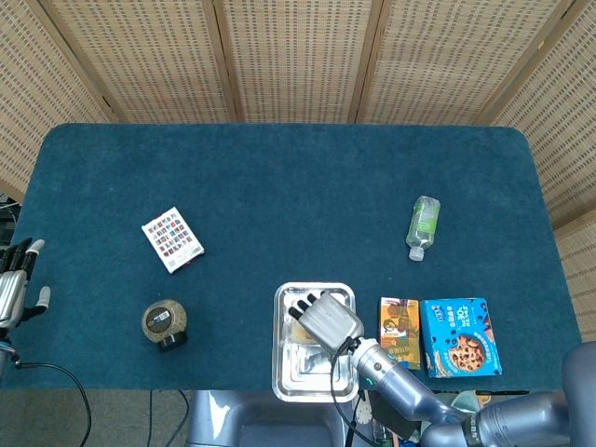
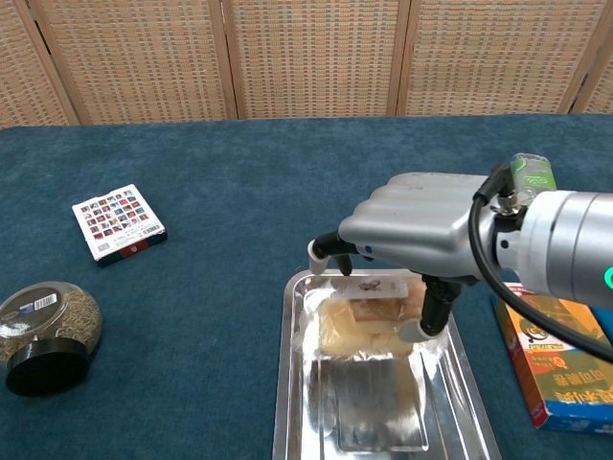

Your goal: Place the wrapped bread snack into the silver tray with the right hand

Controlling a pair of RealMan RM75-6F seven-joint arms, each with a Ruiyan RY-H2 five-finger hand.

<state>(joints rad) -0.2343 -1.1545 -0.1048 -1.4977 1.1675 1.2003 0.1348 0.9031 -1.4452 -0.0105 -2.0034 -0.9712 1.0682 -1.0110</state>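
Note:
The wrapped bread snack [image 2: 369, 311], pale bread in clear film with a white label, is falling toward the far half of the silver tray [image 2: 285, 383]. My right hand [image 2: 417, 225] hovers just over it, fingers spread, their tips past the tray's far left rim, thumb down beside the wrapper's right edge. No finger visibly pinches the wrapper. In the head view the right hand [image 1: 326, 318] covers the snack over the tray [image 1: 279, 372] at the table's near edge. My left hand [image 1: 14, 284] hangs open off the table's left edge, holding nothing.
A patterned card pack [image 1: 172, 239] and a dark-lidded jar [image 1: 165, 323] lie left of the tray. An orange box [image 1: 399, 332] and a blue cookie box [image 1: 459, 337] sit just to its right. A green-labelled bottle [image 1: 423, 226] lies further back on the right.

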